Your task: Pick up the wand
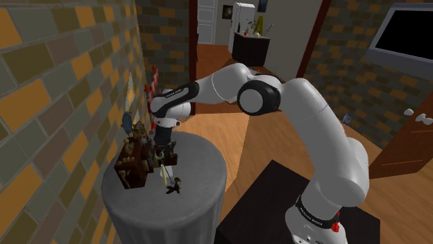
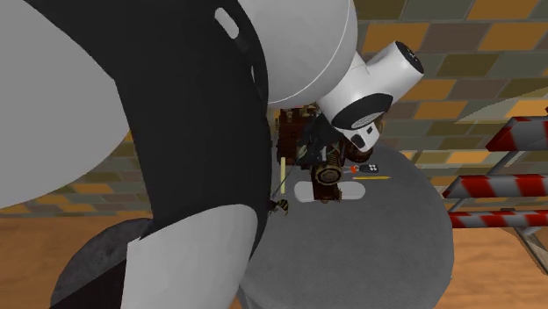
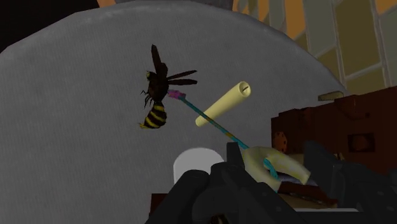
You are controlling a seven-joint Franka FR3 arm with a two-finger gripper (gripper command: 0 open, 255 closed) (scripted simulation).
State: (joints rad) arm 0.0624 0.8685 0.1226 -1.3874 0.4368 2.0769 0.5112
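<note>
One wand (image 3: 213, 118) lies slanted over one round grey table (image 3: 76, 127), its thin teal rod crossed by a pale yellow bar. Its pink tip touches one striped wasp figure (image 3: 156, 95), and its cream handle sits between the two black fingers of the gripper (image 3: 277, 156), which look closed on it. From the shoulder view, the gripper (image 1: 164, 154) hangs just beside one cluttered brown chest (image 1: 133, 163), with the wand (image 1: 164, 173) angling down to the wasp figure (image 1: 173, 186) on the table (image 1: 201, 208).
</note>
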